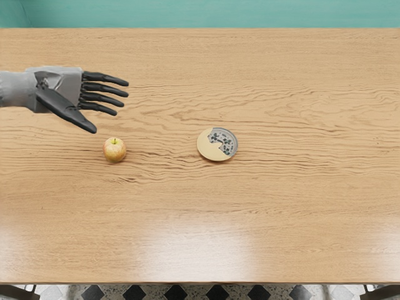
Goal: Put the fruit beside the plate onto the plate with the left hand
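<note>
the wooden bench (pixel 281 219) is filling almost the whole view, both its ends running off the picture's sides. a strip of teal wall (pixel 200 12) is showing behind it and a sliver of chequered floor (pixel 175 292) is peeking out under its front edge. wavy grain is running across the top, and a pale glare is sitting near the front.

the left arm is coming in from the left edge, cut off at the grey forearm. the left hand (pixel 69 94) is hanging over the bench's far left, though its height above the wood is hard to judge. the dark fingers (pixel 109 92) are stretching out straight and spread, pointing right, thumb angling forward, gripping nothing.

the plate (pixel 206 145) is lying near the middle: small, round, flat and cream, with a grey speckled patch too small to make out.

the apple (pixel 115 149) is sitting on the bench well left of the plate, just in front of the thumb tip and apart from it. it's round and yellow-red, with a stem dimple on top.
</note>
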